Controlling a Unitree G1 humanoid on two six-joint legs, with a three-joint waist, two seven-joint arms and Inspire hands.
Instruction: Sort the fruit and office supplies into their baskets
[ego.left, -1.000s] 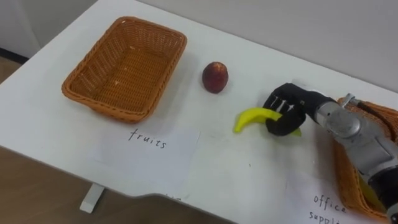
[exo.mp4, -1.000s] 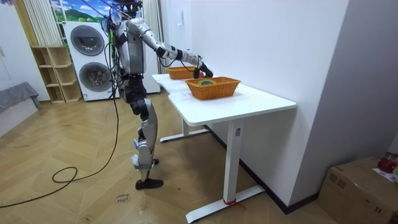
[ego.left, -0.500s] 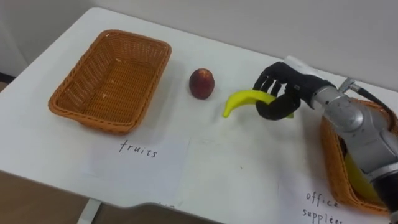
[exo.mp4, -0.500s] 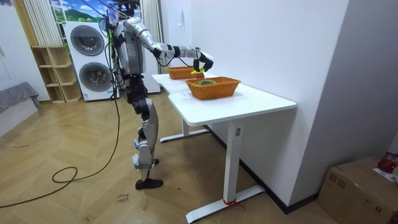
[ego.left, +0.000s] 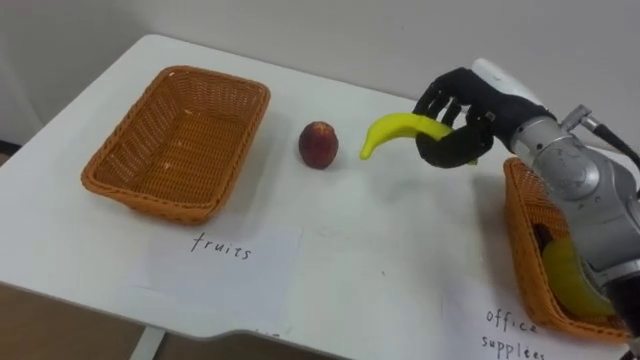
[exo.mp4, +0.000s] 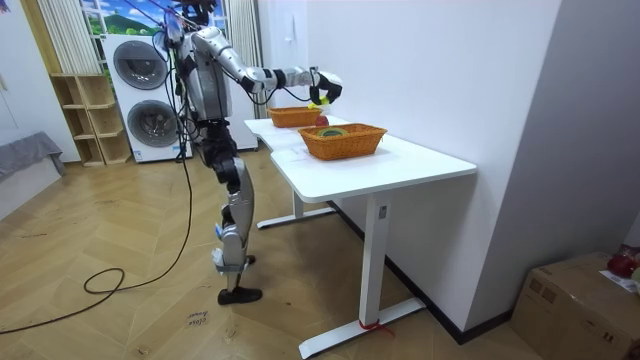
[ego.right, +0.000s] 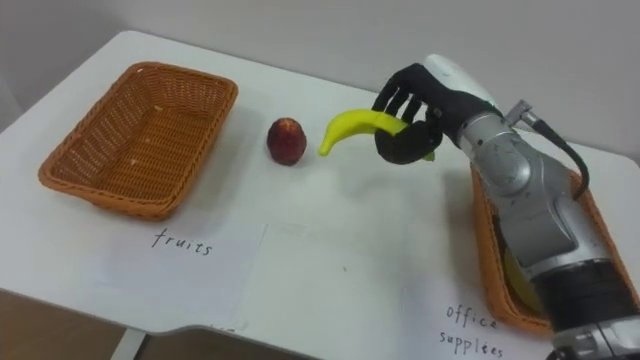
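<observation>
My right hand is shut on a yellow banana and holds it in the air above the white table, right of a red apple that lies on the table. An empty wicker basket stands at the left above a paper sheet marked fruits. A second wicker basket at the right edge holds something yellow. In the room view the hand is raised over the far end of the table.
A sheet marked office supplies lies by the right basket. The wall runs close behind the table. In the room view I stand at the table's long side, with washing machines behind me.
My right hand has lifted the banana off the table and carried it almost straight up. The camera has shifted a little.
</observation>
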